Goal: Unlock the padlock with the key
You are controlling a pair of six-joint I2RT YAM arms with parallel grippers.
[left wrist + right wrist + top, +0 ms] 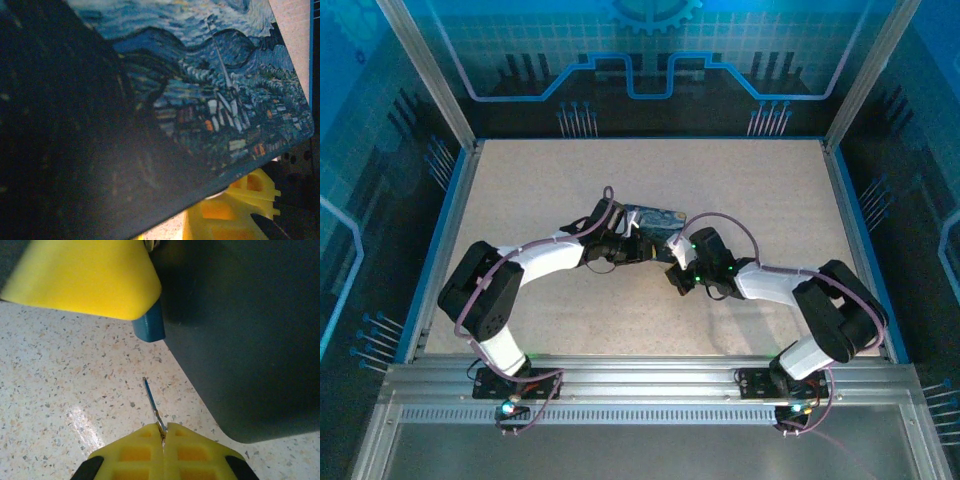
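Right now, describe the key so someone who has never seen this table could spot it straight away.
Find the dark swirl-painted box in the middle of the table. Beside its corner, the yellow right gripper is shut. The key is the thin bluish-silver sliver pinched in its tips, blade-slim unlike the stubby blue block beyond it.

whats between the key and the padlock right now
Bare speckled table. In the right wrist view, the key, pinched in the right gripper, points toward the padlock across that gap.
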